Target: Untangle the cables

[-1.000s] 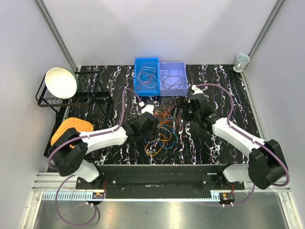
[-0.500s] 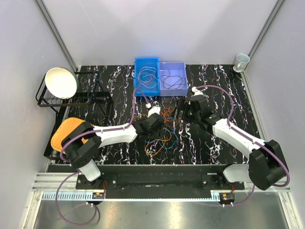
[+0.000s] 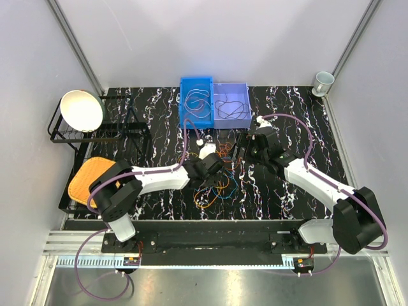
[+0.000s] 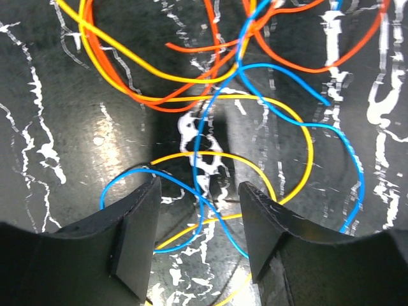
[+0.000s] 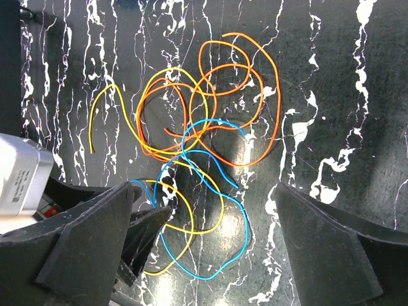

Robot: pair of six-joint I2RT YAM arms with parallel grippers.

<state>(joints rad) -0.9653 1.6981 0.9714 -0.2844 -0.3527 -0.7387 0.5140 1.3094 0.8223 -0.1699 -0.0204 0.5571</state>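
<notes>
Left claw (image 4: 199,194) slid into the cables (image 3: 220,177), jaws narrowing, blue and yellow strands (image 4: 201,155) between them, ungripped. Right claw (image 5: 203,199) hung wide above. I feared pinching both, tightening the tangle.

My right gripper (image 5: 204,188): jaws spread wide, one dark finger on each side of the cables' near end, nothing between them touching either finger.
Cables (image 5: 191,137): one loose knot of thin orange, yellow and blue strands lying flat, crossing each other many times.
Orange: big loops on the far and right side of the knot.
Yellow: one free end trailing out left of the knot.
Blue: loops at the knot's near side, closest to me.
Left gripper (image 5: 150,220): dark tip at the knot's near-left edge, white body behind; I can't tell its grip.
Table (image 5: 344,76): black with white veins, under the knot.
</notes>
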